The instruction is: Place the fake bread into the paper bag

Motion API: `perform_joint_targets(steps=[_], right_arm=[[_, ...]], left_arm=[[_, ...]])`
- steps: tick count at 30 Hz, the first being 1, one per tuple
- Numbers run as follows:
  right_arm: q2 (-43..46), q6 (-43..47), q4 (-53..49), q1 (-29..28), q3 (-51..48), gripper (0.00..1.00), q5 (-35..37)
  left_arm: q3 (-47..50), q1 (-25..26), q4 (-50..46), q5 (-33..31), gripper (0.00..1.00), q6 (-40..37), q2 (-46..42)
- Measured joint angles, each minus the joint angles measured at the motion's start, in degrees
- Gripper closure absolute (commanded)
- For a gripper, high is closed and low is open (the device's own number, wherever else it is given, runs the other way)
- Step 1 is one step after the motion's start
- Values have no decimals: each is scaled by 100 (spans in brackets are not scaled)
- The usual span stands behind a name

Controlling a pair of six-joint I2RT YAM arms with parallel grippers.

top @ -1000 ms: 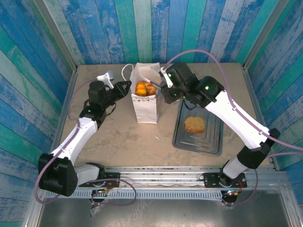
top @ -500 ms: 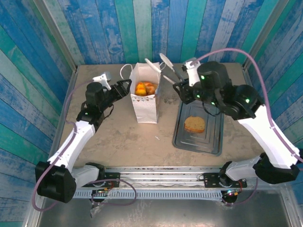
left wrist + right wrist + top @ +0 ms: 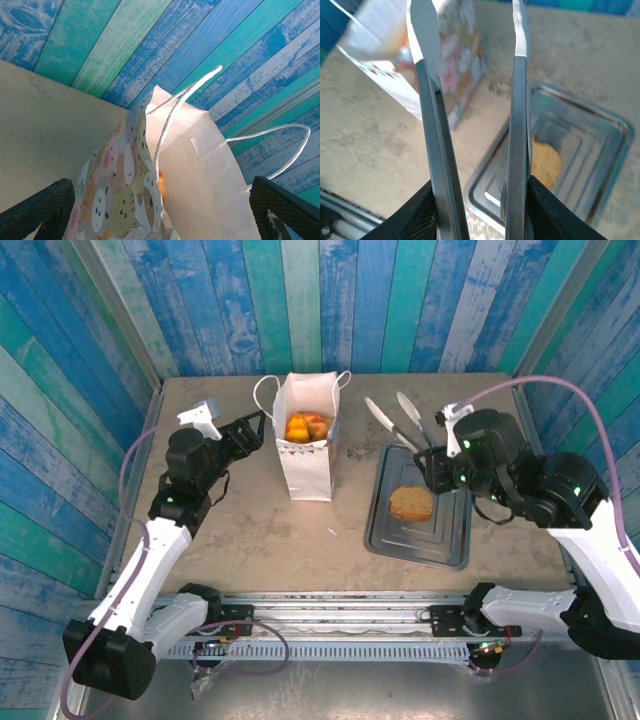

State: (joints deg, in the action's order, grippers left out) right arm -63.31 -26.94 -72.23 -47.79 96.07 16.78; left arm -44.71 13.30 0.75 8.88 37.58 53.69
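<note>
1. Bread (image 3: 305,426), golden and orange, fills the open mouth of the bag (image 3: 308,468). From above we see the bag standing upright near the middle of the table (image 3: 240,530), with a row of small coloured triangles printed across its front.
2. One brown slice (image 3: 411,503) lies on the grey tray (image 3: 445,540), to the right of the bag and apart from it.
3. The left gripper (image 3: 250,430) sits just beside the bag's left side, its jaws spread wide with nothing in them. The right gripper (image 3: 437,458) is clamped on the tongs (image 3: 395,418), whose blades stand apart above the table between the bag and the tray's far end.
4. The table is sandy beige and speckled. Walls (image 3: 330,300) of blue, teal and white painted planks close it in on three sides.
5. From the left wrist we see the bag (image 3: 200,175) close up, with its white cord handles (image 3: 175,110) raised. Its side panel is printed with cartoon cat and pig faces, and a sliver of orange bread (image 3: 161,180) shows inside. The dark fingers (image 3: 45,210) sit in the lower corners, far apart.
6. From the right wrist, the tongs (image 3: 432,150) run up the view as two parted, empty metal arms, pinched at the base between dark fingers (image 3: 420,215). Beneath them the bag (image 3: 455,45) is blurred at the left. The tray (image 3: 590,150) with the slice (image 3: 545,162) lies at the right.
</note>
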Motion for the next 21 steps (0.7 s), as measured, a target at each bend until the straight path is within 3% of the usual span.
perform_joint_targets(steps=[9,17,21], right_arm=[[800,-719,-776,452,-1537,55,-170],[997,-763,-857,1167,-2771,53,-533],[1126,-514,-592,1871,-3335,53,-970]], left_arm=[[173,-35,-46,-114,6,-164,-46],[240,-35,-44,-129,6,-214,-46],[240,-35,-44,-129,6,-273,-46]])
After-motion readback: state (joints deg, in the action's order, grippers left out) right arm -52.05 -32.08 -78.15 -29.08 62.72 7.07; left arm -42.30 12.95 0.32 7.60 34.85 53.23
